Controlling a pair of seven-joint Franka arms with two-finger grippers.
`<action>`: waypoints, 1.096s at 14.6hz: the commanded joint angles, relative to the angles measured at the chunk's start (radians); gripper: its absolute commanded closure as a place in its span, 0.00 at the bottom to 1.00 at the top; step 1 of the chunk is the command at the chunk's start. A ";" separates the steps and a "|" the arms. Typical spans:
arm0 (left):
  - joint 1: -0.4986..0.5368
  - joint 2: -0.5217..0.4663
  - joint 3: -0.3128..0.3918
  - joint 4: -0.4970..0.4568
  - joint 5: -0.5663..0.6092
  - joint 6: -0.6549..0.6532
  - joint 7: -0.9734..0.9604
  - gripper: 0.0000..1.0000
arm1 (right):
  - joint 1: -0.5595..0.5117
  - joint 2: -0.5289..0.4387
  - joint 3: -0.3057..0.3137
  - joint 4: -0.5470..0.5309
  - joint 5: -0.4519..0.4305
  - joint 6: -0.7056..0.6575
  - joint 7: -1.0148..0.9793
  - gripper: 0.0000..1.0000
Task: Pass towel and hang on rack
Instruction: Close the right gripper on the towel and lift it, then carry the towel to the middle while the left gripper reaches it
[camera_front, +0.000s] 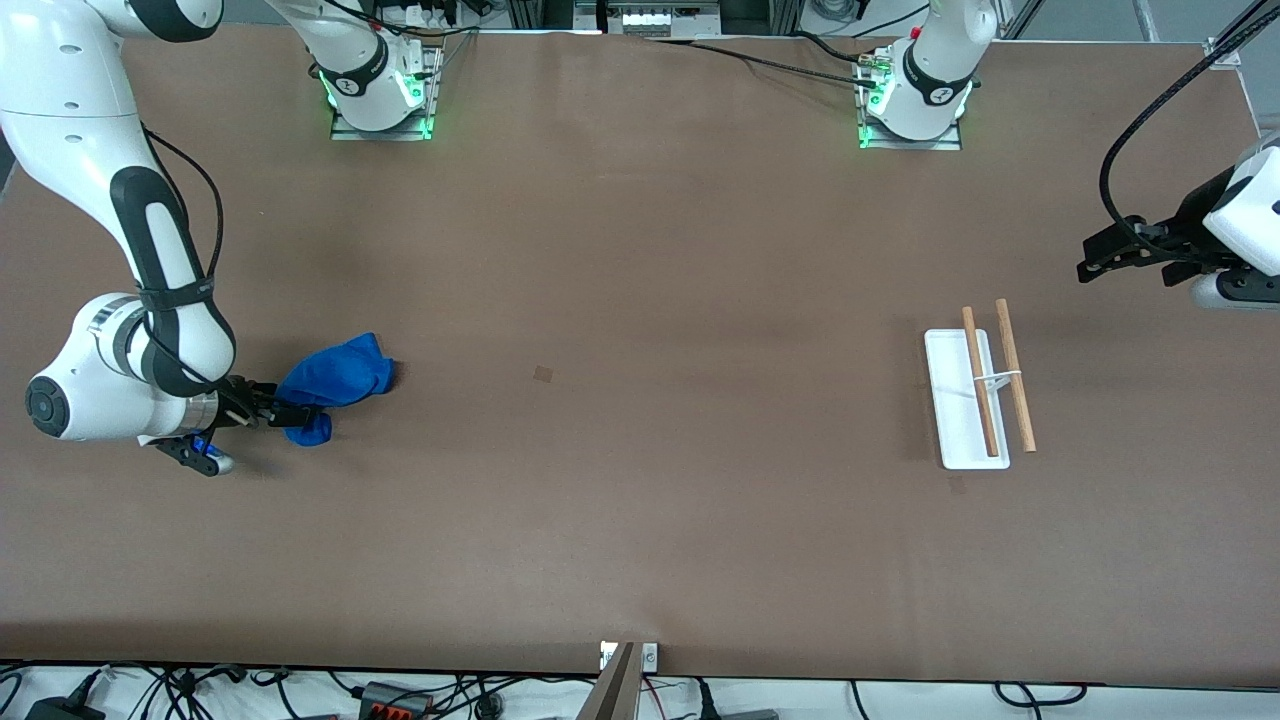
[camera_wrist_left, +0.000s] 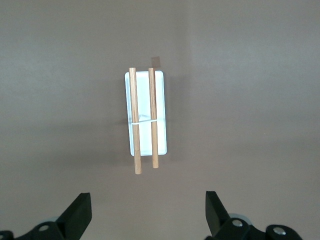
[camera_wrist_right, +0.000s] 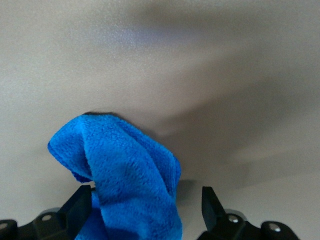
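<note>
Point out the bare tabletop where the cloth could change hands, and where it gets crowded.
Bare brown table stretches between the crumpled royal-blue towel and the white-tray rack with two wooden rods. Crowded only at the ends: the open right gripper straddles the towel; the open left gripper waits above the table beside the rack.

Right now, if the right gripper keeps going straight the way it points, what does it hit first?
The crumpled bright blue soft towel. It already lies between the open fingers of the right gripper, near one finger with a gap to the other. Past it, only bare brown table shows; whether a finger touches it is unclear.
</note>
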 joint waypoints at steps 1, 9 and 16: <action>0.013 0.010 -0.001 0.023 -0.001 -0.058 0.025 0.00 | -0.014 0.007 0.012 0.011 0.018 0.003 -0.028 0.36; 0.027 0.026 0.002 0.020 -0.010 -0.101 0.028 0.00 | -0.001 -0.001 0.019 0.134 0.010 -0.131 -0.203 1.00; 0.037 0.042 -0.007 0.025 -0.016 -0.101 0.055 0.00 | 0.172 -0.040 0.022 0.481 -0.005 -0.468 -0.114 1.00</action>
